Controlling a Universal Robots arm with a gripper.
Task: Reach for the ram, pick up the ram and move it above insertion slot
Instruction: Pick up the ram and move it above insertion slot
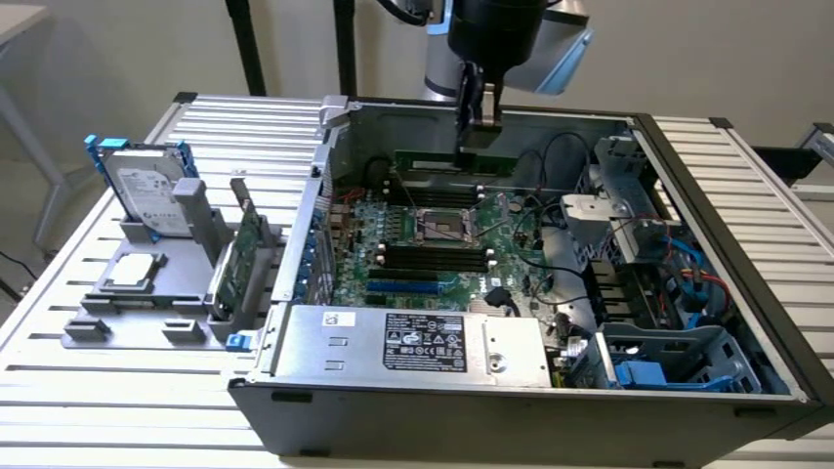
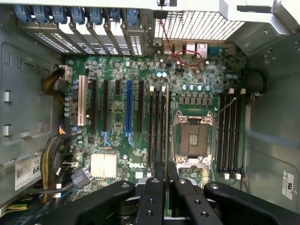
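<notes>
Ram (image 1: 452, 162) in gripper (image 1: 476, 125) above Dell motherboard (image 2: 117, 140)

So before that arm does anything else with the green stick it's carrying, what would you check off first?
1. Hand shut on the ram: ok.
2. Ram lifted clear of the motherboard: ok.
3. Ram level, not tilted: ok, roughly, in the exterior view.
4. Ram edge parallel with the black memory slots: ok in the wrist view.
5. Ram exactly over one slot: cannot tell.
6. Red cable out of the way: ok.
</notes>
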